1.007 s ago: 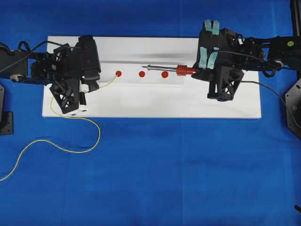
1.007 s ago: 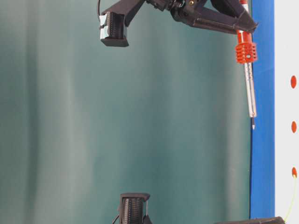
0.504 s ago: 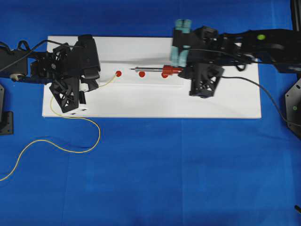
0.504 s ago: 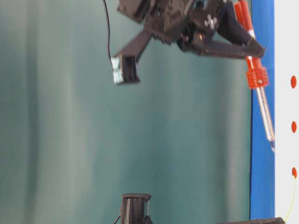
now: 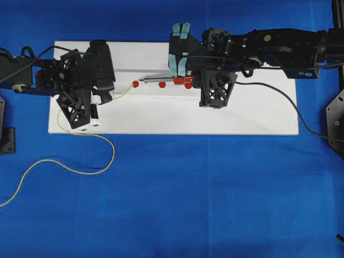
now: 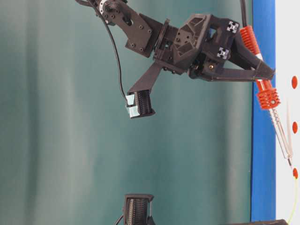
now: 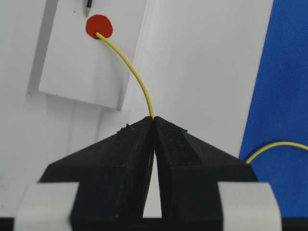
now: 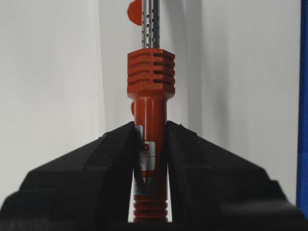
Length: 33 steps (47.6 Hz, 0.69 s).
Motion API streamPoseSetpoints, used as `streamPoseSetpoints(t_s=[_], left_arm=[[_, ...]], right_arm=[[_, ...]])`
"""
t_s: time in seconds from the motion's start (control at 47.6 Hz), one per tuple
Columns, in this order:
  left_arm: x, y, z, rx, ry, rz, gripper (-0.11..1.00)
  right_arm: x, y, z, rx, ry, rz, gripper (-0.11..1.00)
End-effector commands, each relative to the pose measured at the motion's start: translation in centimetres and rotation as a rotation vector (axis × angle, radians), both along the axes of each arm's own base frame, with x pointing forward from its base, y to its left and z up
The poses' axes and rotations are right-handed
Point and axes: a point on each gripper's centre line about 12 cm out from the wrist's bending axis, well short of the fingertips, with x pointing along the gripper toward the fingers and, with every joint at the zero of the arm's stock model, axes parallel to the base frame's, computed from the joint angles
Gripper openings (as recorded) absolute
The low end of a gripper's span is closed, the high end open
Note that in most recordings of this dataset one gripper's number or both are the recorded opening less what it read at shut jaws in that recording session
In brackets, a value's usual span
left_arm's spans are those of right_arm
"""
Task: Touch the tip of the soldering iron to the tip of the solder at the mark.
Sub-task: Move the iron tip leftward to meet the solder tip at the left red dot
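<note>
Showing: two black robot arms working over a white rectangular board (image 5: pixel 161 121) that lies on a blue cloth-covered tabletop (image 5: pixel 188 204).
Left gripper (image 7: pixel 153 120): reaching in over the board's left end; its black jaws are pressed together on the thin yellow solder wire (image 7: pixel 137 77), which leaves between the fingertips.
Solder wire: curves from the left jaws toward the board's far edge; its free end rests on the leftmost red round mark (image 7: pixel 99 26). Behind the gripper the wire trails off the board's near-left edge and loops across the blue cloth toward the tabletop's left edge.
Right gripper (image 8: pixel 150 132): extended from the right side to above the middle of the board, clamped on the red-orange body of the pen-shaped soldering iron (image 8: pixel 150 144), just behind its ribbed red collar.
Soldering iron: lies along the board's length near the far edge, tilted with its point lowest in the table-level view; its silver perforated shaft (image 6: pixel 282 136) passes over the middle red mark.
Iron tip (image 7: pixel 89 7): dark and pointed, just beside the leftmost mark in the left wrist view and apart from the end of the solder.
Cord: a thin black cable (image 5: pixel 301 121) runs from the right arm across the board's right end onto the cloth.
</note>
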Motion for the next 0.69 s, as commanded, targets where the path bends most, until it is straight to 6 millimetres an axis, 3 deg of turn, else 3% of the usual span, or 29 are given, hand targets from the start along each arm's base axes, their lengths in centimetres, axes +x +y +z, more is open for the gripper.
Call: streamPoseSetpoints(t_s=[0.0,0.672], left_arm=[[0.65,0.14,0.91,0.005,-0.029,0.001,0.01],[1.33,0.38,0.97,-0.001,-0.003,0.009,0.01]], right_arm=[[0.61,0.41,1.25,-0.01,-0.037,0.014,0.06],[0.64,0.55,1.22,-0.03,-0.036,0.029,0.06]])
